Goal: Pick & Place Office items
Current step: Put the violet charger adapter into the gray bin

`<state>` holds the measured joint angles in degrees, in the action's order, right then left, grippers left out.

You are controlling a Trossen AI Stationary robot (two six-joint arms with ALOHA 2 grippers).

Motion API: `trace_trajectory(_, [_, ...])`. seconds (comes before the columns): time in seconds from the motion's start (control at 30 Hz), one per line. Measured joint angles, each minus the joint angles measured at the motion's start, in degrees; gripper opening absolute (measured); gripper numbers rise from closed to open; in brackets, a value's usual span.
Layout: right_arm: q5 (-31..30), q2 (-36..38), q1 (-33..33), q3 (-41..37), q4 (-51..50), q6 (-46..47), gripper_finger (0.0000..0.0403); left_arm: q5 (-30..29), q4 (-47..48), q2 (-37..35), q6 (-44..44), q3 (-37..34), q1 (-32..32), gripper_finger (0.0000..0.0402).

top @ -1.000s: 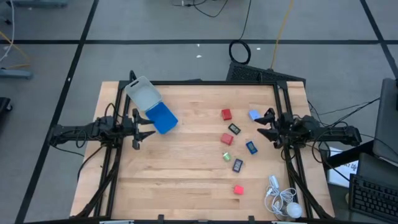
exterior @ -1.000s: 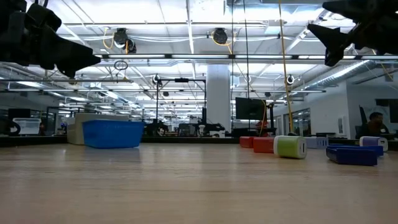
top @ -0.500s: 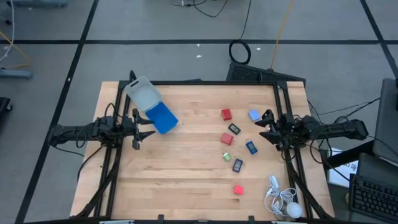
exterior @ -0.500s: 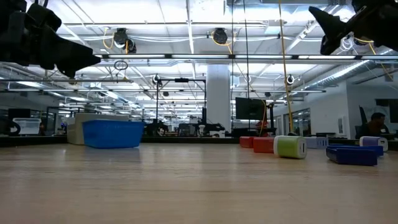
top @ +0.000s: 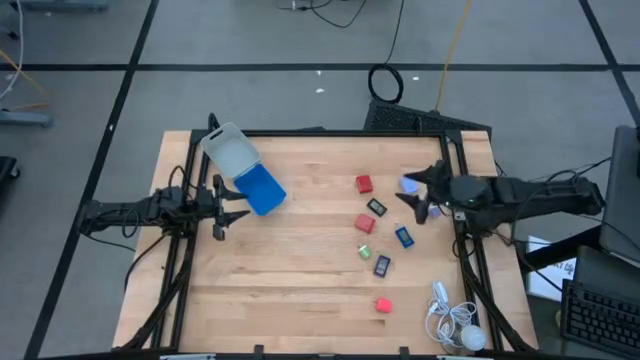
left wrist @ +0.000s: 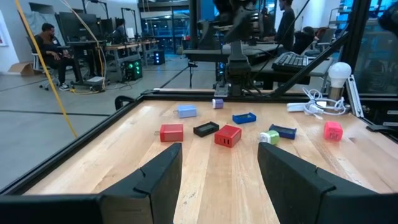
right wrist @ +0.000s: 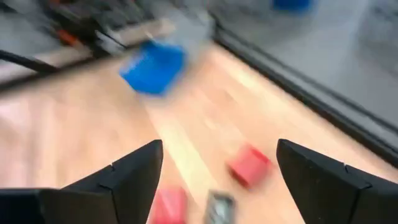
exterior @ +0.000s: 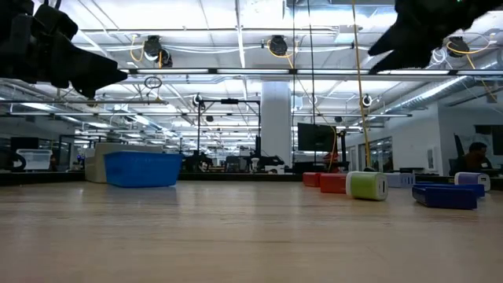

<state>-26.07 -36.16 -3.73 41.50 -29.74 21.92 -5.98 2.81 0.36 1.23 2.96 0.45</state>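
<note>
Red, blue and dark office items (top: 382, 235) lie near the table's right edge; we judge them light, rigid, pinchable across flat sides. Both grippers' jaws stand apart, empty.

my right gripper (top: 415, 200) above table's (top: 300, 300) right edge, office items (top: 380, 232) scattered right of centre, tray (top: 262, 189) and box (top: 230, 152) near far-left corner, corded gadget (top: 455, 322) at near-right corner
</note>
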Motion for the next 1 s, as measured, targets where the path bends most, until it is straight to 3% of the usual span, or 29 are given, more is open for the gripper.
trace_trajectory(0.17, [1.2, -11.1, 0.5, 9.9, -25.9, 15.3, 0.0291, 0.0, 0.0, 0.0, 0.0, 0.0, 0.0, 0.0214])
trace_trajectory(0.33, [8.3, -18.5, 3.6, 10.3, -39.1, 27.2, 0.0283, 0.0, 0.0, 0.0, 0.0, 0.0, 0.0, 0.0214])
trace_trajectory(0.53, [17.3, -22.4, 9.5, 4.6, -38.9, 29.1, 0.0285, 0.0, 0.0, 0.0, 0.0, 0.0, 0.0, 0.0214])
trace_trajectory(0.77, [17.2, -22.4, 16.0, -1.0, -37.9, 32.3, 0.028, 0.0, 0.0, 0.0, 0.0, 0.0, 0.0, 0.0214])
trace_trajectory(1.0, [17.3, -22.5, 17.3, -6.0, -32.2, 37.6, 0.0275, 0.0, 0.0, 0.0, 0.0, 0.0, 0.0, 0.0214])
